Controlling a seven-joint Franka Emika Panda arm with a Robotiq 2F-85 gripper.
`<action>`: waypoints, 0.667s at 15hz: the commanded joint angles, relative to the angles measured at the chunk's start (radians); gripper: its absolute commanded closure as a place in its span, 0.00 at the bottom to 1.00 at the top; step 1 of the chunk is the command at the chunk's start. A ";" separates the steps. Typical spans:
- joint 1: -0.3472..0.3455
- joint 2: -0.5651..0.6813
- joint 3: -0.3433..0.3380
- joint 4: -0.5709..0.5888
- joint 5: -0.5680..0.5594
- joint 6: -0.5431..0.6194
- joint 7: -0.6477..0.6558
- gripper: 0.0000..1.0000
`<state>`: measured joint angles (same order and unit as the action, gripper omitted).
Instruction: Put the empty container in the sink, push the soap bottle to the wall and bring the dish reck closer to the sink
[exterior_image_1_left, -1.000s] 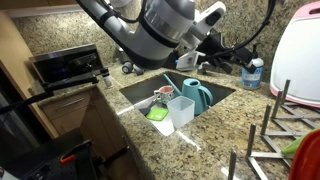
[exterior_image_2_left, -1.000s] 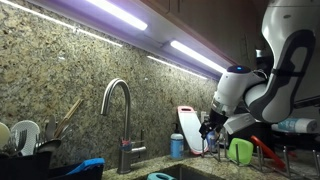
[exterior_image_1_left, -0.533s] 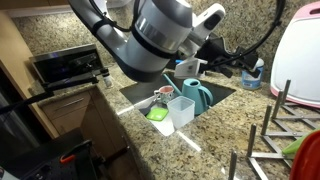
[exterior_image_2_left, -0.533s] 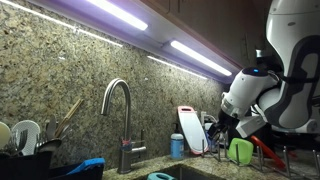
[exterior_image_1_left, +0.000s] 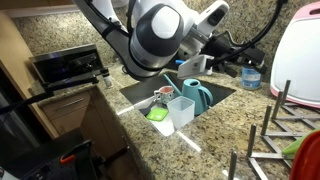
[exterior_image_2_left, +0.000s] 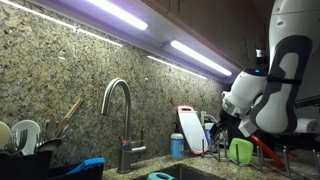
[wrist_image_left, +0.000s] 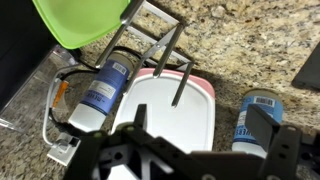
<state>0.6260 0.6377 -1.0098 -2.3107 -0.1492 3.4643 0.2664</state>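
Observation:
The empty container (exterior_image_1_left: 181, 110), a translucent white square tub, stands upright inside the sink (exterior_image_1_left: 131, 97) next to a teal jug (exterior_image_1_left: 197, 95). On the counter by the wall (exterior_image_2_left: 60, 70) sits the soap bottle (exterior_image_1_left: 253, 72) (exterior_image_2_left: 177, 146). In the wrist view the soap bottle (wrist_image_left: 256, 112) lies just behind my right finger, beside a white board with a pink rim (wrist_image_left: 170, 105). My gripper (wrist_image_left: 200, 130) (exterior_image_2_left: 213, 130) hovers open above them, holding nothing. The dish reck (exterior_image_1_left: 272, 125) fills the near right counter, and its prongs (wrist_image_left: 150, 45) show in the wrist view.
A chrome faucet (exterior_image_2_left: 120, 105) rises beside the sink. A green plate (wrist_image_left: 85, 20) rests on the rack, and a blue-labelled bottle (wrist_image_left: 105, 88) with cables lies left of the board. A large white board (exterior_image_1_left: 298, 55) stands at the far right, a black appliance (exterior_image_1_left: 65, 65) at the left.
The arm has swung a little toward the soap bottle and rack side of the counter. The gripper stays open, and nothing on the counter has moved.

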 joint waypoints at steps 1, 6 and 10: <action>-0.077 -0.050 0.094 -0.022 0.137 0.000 -0.176 0.00; -0.163 -0.083 0.175 -0.020 0.218 0.000 -0.299 0.00; -0.191 -0.123 0.198 -0.026 0.223 0.000 -0.366 0.00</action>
<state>0.4603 0.5846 -0.8414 -2.3156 0.0545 3.4642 -0.0172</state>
